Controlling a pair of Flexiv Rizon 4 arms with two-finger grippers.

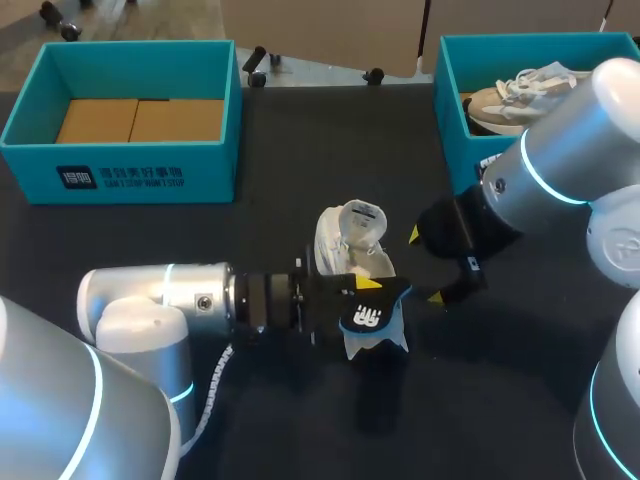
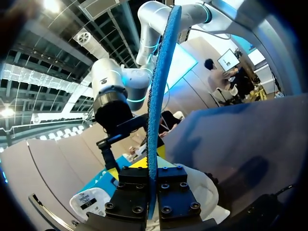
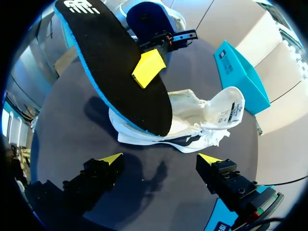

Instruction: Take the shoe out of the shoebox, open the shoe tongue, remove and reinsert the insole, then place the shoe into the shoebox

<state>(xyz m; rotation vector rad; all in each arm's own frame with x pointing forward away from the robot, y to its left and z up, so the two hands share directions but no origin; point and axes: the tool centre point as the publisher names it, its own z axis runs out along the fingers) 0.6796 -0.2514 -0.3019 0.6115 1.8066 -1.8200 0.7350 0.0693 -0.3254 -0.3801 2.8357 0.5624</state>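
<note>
Left tool (image 1: 371,287) clamping insole (image 1: 372,320), covering shoe (image 1: 342,238)

Matt black top and rough blue foam edge on the insole (image 3: 120,77); soft white cloth on the shoe (image 3: 211,115); matt dark surface (image 3: 159,187).

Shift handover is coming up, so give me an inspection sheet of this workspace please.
Surface: dark table.
Job's things: white shoe lies mid-table; insole is out of it; left shoebox holds cardboard; right shoebox at far right.
Clutter: tan shoe in the right shoebox.
Hands: left hand shut on the insole; right hand open, beside the white shoe.
Cables: white coiled cable by the left arm.
Surroundings: person at a desk beyond the table.
</note>
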